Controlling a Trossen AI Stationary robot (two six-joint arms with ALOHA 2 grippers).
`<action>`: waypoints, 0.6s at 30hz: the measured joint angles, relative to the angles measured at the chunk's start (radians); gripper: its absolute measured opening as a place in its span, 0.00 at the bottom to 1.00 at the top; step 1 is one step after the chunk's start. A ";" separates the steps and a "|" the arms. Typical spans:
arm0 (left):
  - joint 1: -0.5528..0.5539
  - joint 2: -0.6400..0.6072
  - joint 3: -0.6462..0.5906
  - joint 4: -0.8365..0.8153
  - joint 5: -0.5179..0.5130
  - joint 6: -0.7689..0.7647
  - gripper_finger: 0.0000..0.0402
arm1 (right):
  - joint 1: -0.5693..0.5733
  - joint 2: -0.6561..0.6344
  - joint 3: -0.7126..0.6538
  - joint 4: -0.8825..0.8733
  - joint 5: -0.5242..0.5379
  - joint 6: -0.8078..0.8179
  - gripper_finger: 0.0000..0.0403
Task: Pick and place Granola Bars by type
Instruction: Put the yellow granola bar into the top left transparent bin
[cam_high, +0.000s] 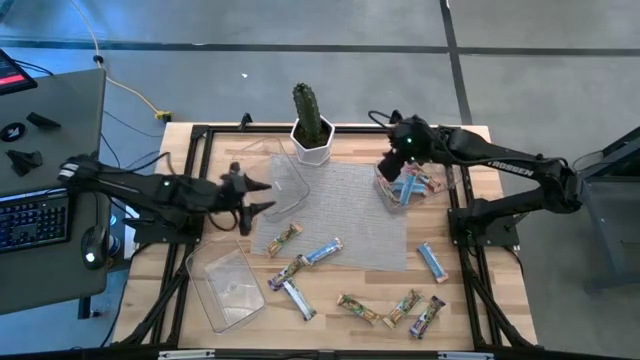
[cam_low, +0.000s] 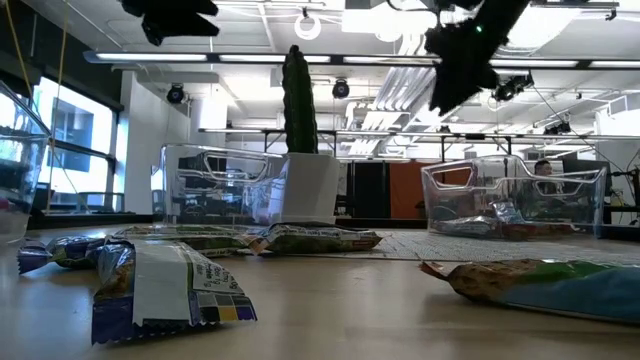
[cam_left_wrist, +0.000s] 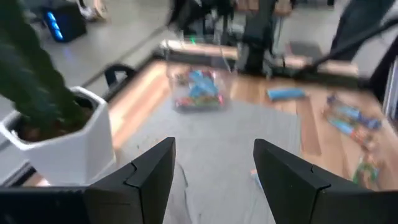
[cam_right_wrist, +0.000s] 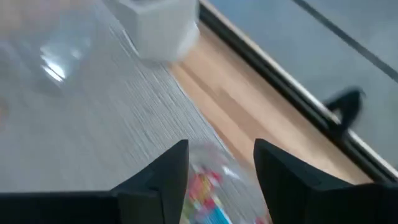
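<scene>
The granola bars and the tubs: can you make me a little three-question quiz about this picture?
1. True or false: the left gripper is holding a granola bar.
2. Which clear tub already has bars in it: A) the one under the right gripper, B) the one at the table's front left corner?
3. What plant stands in the white pot?

Key: 1. False, its fingers are open and empty. 2. A, the tub on the right. 3. A cactus.
</scene>
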 joint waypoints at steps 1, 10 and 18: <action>0.000 0.034 0.017 -0.008 0.007 0.000 0.53 | 0.000 0.000 0.001 0.035 -0.014 -0.007 0.41; 0.000 0.427 0.273 -0.172 0.090 -0.080 0.53 | 0.000 0.000 0.000 0.214 -0.080 -0.075 0.40; 0.000 0.758 0.432 -0.175 0.197 -0.253 0.53 | 0.000 0.000 0.000 0.223 -0.081 -0.137 0.40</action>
